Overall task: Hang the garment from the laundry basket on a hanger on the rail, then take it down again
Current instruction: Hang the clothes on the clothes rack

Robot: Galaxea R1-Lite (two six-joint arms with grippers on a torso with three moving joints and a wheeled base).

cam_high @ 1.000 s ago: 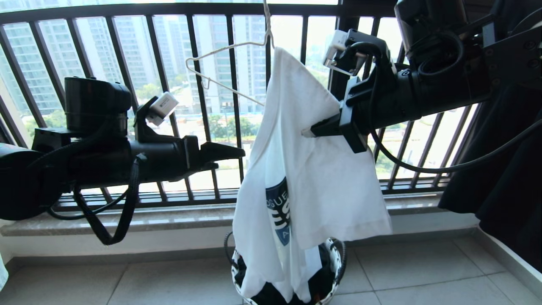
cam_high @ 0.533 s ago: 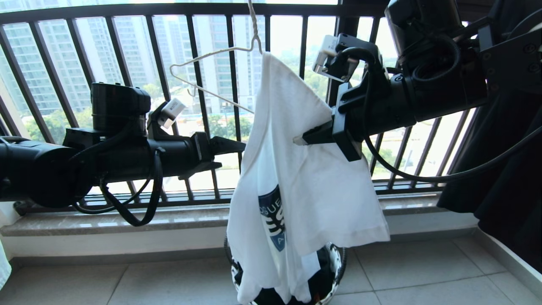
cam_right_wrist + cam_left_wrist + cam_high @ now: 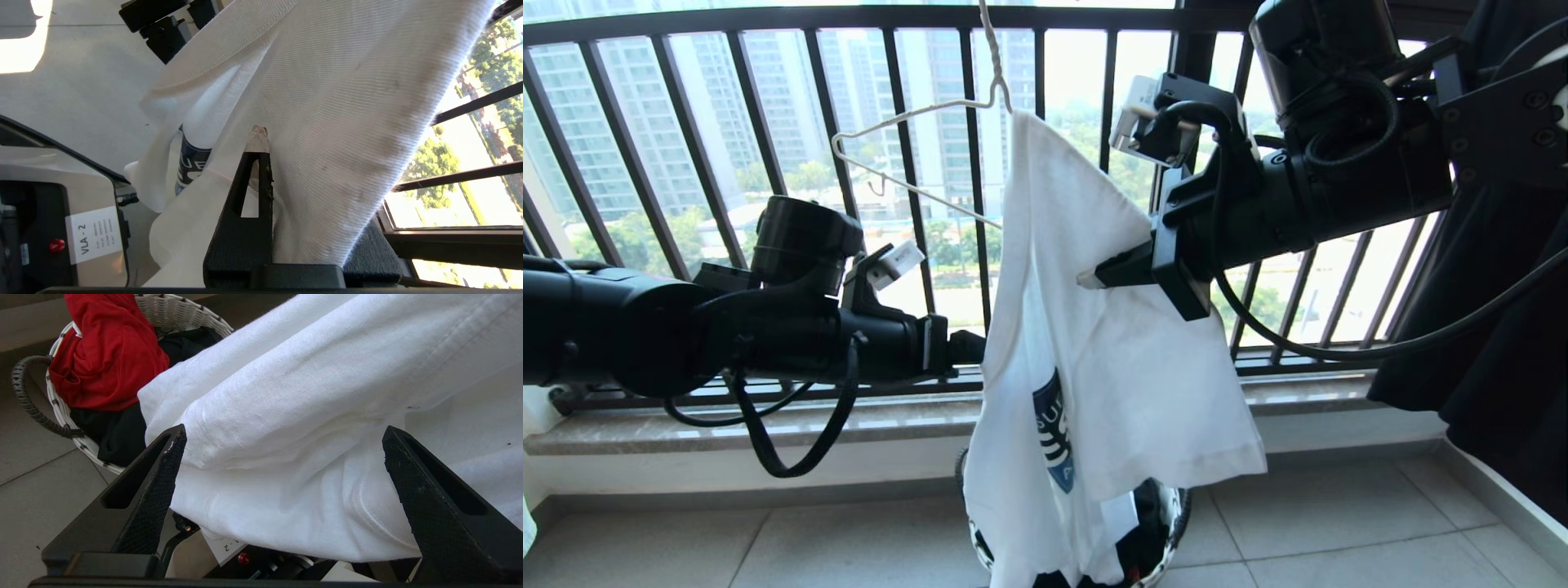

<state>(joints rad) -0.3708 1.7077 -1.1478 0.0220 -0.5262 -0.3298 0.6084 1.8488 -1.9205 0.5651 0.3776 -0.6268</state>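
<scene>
The white garment (image 3: 1111,343) hangs bunched over one arm of the thin cream hanger (image 3: 907,122), whose hook runs out of the top of the head view; the rail is out of view. The shirt's hem reaches into the laundry basket (image 3: 1172,510) on the floor below. My right gripper (image 3: 1092,278) is shut on the garment (image 3: 327,102) at mid-height, and cloth hides one finger of the gripper (image 3: 261,136). My left gripper (image 3: 977,349) is at the shirt's left edge. It (image 3: 284,432) is open wide, with a fold of the garment (image 3: 286,416) lying between its jaws.
The dark barred balcony railing (image 3: 735,163) and a stone ledge (image 3: 727,425) stand behind. A black garment (image 3: 1503,327) hangs at the right. The basket (image 3: 171,308) holds a red garment (image 3: 106,355) and black cloth (image 3: 118,437). Tiled floor (image 3: 1339,523) lies around it.
My left arm has dropped and pushed in towards the shirt's left edge. The hanger, the shirt and my right gripper have shifted left together.
</scene>
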